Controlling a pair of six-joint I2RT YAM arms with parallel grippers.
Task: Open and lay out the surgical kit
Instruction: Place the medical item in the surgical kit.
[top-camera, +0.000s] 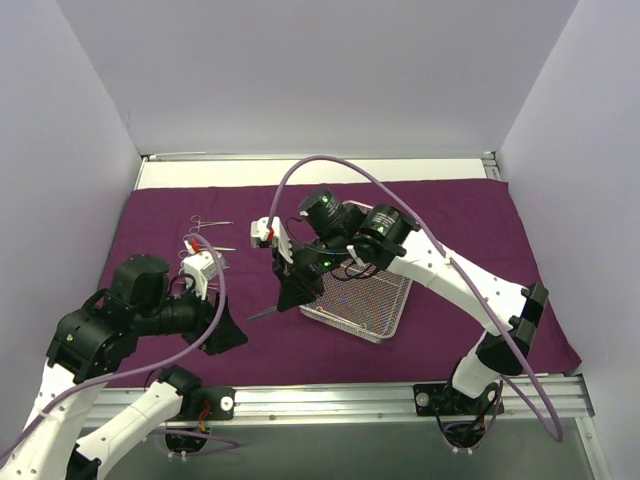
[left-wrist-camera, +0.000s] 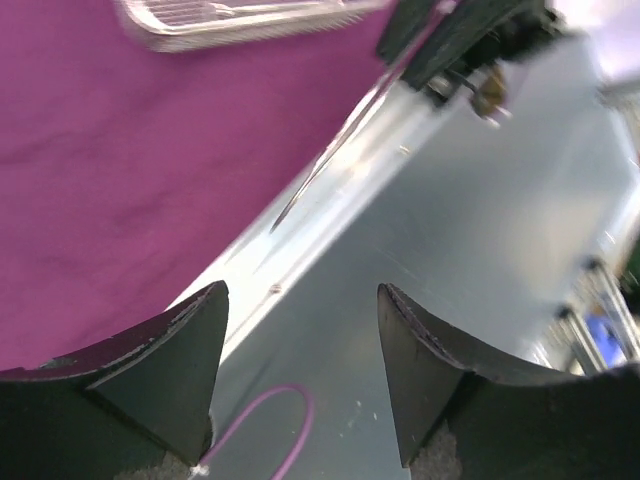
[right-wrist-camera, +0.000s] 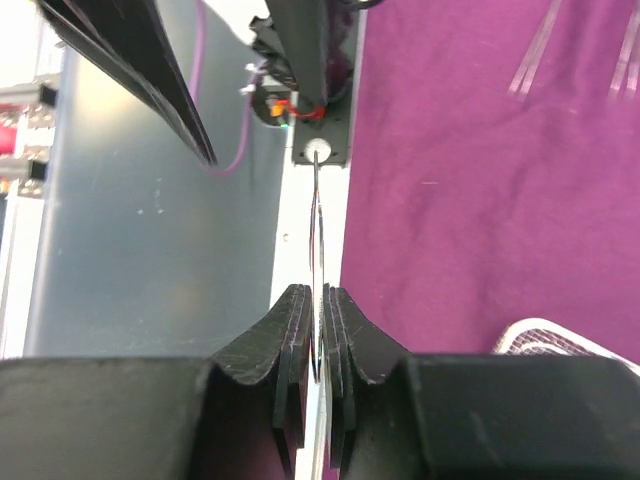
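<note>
The dark purple cloth (top-camera: 450, 220) lies spread flat over the table. The silver wire-mesh tray (top-camera: 365, 300) sits on it right of centre. My right gripper (top-camera: 292, 297) hangs just left of the tray, shut on a thin silver instrument (top-camera: 262, 314) that points down-left above the cloth. In the right wrist view the right gripper (right-wrist-camera: 318, 292) pinches that instrument (right-wrist-camera: 318, 240) edge-on. My left gripper (top-camera: 228, 335) is open and empty near the cloth's front edge. Its fingers (left-wrist-camera: 180, 350) frame the table rail. Several laid-out instruments (top-camera: 212, 221) rest at the back left.
The metal front rail (top-camera: 330, 400) runs along the cloth's near edge. A purple cable (top-camera: 400, 195) arcs over the right arm. The tray's rim shows in the left wrist view (left-wrist-camera: 230, 20) and in the right wrist view (right-wrist-camera: 560, 335). White walls enclose three sides.
</note>
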